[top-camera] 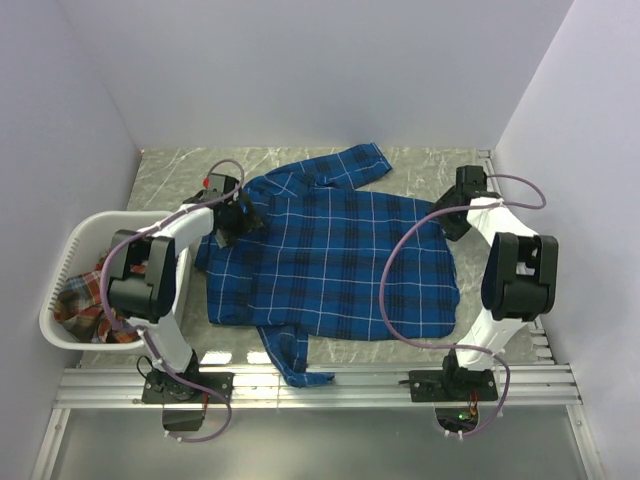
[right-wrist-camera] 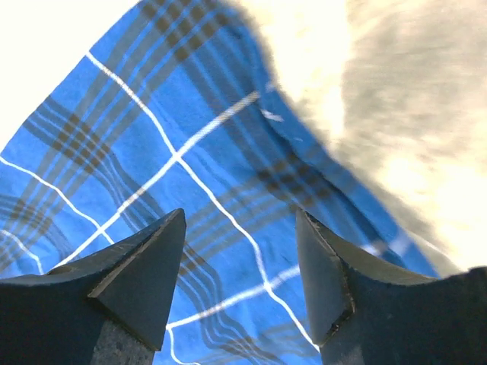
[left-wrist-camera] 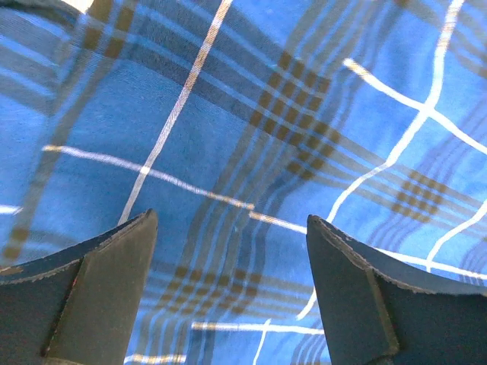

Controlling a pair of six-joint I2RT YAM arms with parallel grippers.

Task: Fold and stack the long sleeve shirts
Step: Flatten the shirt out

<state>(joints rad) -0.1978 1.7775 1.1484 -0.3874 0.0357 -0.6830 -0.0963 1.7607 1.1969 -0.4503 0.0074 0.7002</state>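
Pale walls close in a grey marbled surface (top-camera: 420,160), and the blue plaid shirt (top-camera: 340,260) lies spread flat across its middle, between the two arms. One sleeve (top-camera: 355,160) reaches toward the back wall. The other sleeve (top-camera: 290,360) trails over the near edge onto the metal rails (top-camera: 330,385).

The left tool (top-camera: 232,222) sits over the shirt's left shoulder area. In its wrist view, the left tool (left-wrist-camera: 232,289) has its two dark fingers spread wide with nothing between them, only blue cloth (left-wrist-camera: 251,114) below. The right tool (top-camera: 455,215) hangs at the shirt's right edge. From the wrist, the right tool (right-wrist-camera: 240,281) is likewise parted and grips nothing, with the hem of the shirt (right-wrist-camera: 152,152) running diagonally beneath it and bare surface (right-wrist-camera: 411,114) beyond. Whether either tool's tips press on the cloth cannot be told.

A white basket (top-camera: 75,245) stands at the left edge of the surface, holding the red-orange plaid shirt (top-camera: 85,300) in a crumpled heap.

The left arm covers part of the basket and of the red-orange shirt. From above, both tools are dark shapes whose fingers are hard to separate. In the right wrist view the surface is washed out to near white and blurred.
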